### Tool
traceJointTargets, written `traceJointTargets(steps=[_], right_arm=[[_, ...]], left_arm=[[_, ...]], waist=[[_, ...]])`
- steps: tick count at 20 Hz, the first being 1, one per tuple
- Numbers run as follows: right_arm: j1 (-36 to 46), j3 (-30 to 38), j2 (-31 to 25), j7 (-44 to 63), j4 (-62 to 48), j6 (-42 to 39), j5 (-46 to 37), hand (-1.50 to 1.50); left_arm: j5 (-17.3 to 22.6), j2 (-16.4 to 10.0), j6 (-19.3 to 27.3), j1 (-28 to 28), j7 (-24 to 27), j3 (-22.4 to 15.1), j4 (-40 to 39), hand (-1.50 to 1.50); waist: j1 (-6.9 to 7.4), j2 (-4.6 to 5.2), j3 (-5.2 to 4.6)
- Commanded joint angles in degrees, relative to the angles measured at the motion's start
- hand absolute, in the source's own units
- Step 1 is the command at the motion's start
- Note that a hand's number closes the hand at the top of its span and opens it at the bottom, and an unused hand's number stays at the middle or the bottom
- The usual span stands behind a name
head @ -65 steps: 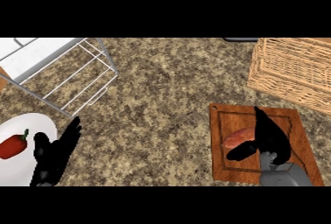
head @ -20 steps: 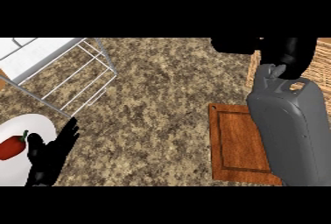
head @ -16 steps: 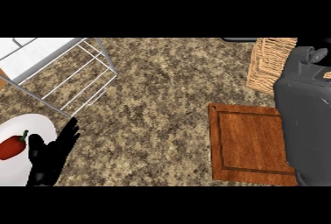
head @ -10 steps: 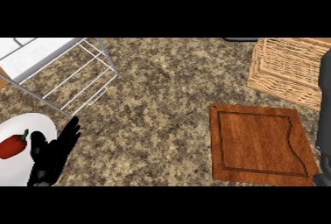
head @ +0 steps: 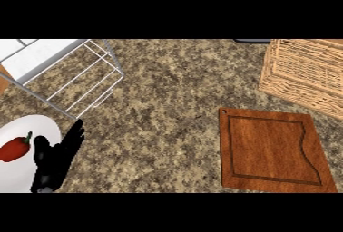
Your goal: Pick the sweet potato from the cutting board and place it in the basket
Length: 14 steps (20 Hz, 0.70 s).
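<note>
Cutting board (head: 275, 152), basket (head: 308, 72), left hand (head: 57, 161) open

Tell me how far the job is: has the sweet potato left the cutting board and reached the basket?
The cutting board is bare, so the pick looks done. Nothing is in hand: the left hand rests open, the right hand is out of view. The basket shows no sweet potato in its visible part, so placement is unconfirmed.

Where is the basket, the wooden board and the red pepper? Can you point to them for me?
basket (head: 305, 72), head view, on its woven wall.
cutting board (head: 271, 152), head view, on the bare wood in its middle.
red pepper (head: 15, 149), head view, on its red body.
</note>
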State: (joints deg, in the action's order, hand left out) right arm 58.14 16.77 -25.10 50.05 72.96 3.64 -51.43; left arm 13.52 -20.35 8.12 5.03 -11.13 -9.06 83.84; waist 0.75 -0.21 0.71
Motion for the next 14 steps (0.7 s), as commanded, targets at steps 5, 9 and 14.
traceJointTargets(steps=[5,9,14], right_arm=[[-2.3,5.2,-2.3,-10.7,-11.7,6.8,4.2,1.5],[-4.4,10.1,1.0,-14.8,-12.3,13.0,10.1,1.5],[-4.1,13.2,-3.0,-21.7,-18.7,12.8,13.8,1.5]], left_arm=[[-0.4,0.4,-1.3,2.7,-1.6,-0.1,-3.4,0.0],[-2.0,2.5,0.0,1.6,-0.3,-0.9,-5.5,0.0],[-1.0,2.0,-2.1,0.4,1.4,1.4,-9.4,0.0]], waist=[[0.47,0.69,-0.68],[-0.15,0.73,-0.66],[-0.1,0.83,-0.72]])
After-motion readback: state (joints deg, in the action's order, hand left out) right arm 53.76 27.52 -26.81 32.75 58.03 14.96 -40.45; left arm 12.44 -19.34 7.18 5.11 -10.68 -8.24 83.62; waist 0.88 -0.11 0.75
